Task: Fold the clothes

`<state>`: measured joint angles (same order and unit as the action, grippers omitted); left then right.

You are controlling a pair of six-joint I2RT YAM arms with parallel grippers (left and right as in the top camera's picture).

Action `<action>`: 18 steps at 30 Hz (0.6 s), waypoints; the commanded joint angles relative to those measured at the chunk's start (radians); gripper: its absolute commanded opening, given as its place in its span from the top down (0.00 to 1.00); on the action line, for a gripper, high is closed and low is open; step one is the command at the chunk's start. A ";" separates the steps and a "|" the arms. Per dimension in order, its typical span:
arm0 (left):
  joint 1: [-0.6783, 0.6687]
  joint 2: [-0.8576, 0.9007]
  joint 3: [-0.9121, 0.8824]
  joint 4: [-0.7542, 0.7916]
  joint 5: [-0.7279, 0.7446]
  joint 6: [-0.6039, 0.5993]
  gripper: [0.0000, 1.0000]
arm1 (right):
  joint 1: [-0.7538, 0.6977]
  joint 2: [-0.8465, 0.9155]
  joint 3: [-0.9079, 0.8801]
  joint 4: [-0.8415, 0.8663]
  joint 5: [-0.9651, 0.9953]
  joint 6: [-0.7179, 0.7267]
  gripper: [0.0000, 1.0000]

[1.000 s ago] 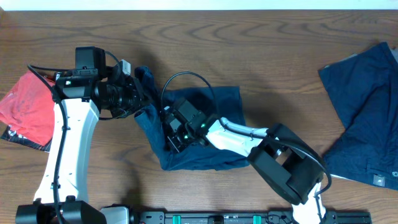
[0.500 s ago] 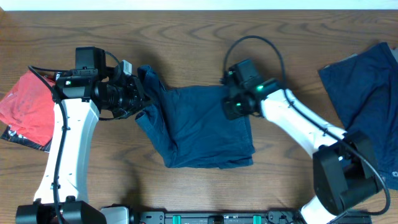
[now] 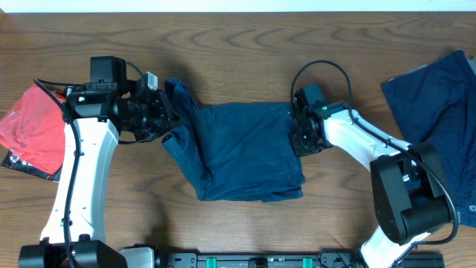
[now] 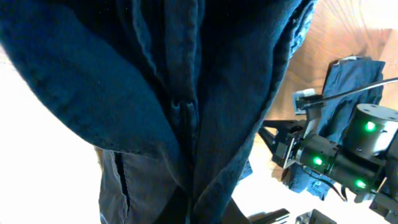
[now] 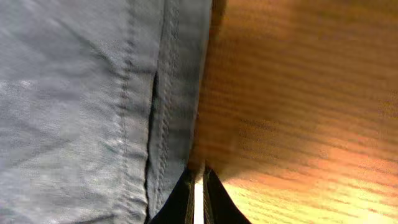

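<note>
Dark navy shorts [image 3: 242, 152] lie spread on the wooden table between my two arms. My left gripper [image 3: 169, 117] is shut on their bunched left edge and holds it raised high; navy fabric [image 4: 186, 93] fills the left wrist view and hides the jaws. My right gripper [image 3: 301, 140] sits at the shorts' right edge. In the right wrist view its fingers [image 5: 198, 177] are closed to a thin slit on bare wood, right beside the stitched hem [image 5: 168, 112], with no fabric between them. A second pair of navy shorts [image 3: 435, 126] lies at the far right.
A red cloth [image 3: 33, 134] lies at the left table edge, beside the left arm. The second shorts carry a small pale label [image 3: 453, 215] near the front right. The right arm [image 4: 336, 155] shows in the left wrist view.
My right gripper has swept from the left-centre of the shorts to their right edge, and the fabric has opened out flat to the right. The left arm has stayed still.
</note>
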<state>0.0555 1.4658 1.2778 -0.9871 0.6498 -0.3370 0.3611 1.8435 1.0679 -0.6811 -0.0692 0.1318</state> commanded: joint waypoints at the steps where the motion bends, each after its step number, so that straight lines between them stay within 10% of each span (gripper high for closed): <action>1: 0.000 -0.019 0.034 0.002 0.051 0.002 0.94 | 0.015 0.010 -0.042 0.023 0.009 -0.013 0.94; 18: -0.236 -0.015 0.034 0.159 0.154 -0.146 0.94 | 0.053 0.010 -0.057 0.035 0.005 0.013 0.95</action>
<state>-0.1108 1.4658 1.2781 -0.8394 0.8230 -0.4080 0.3981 1.8301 1.0447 -0.6395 -0.0509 0.1326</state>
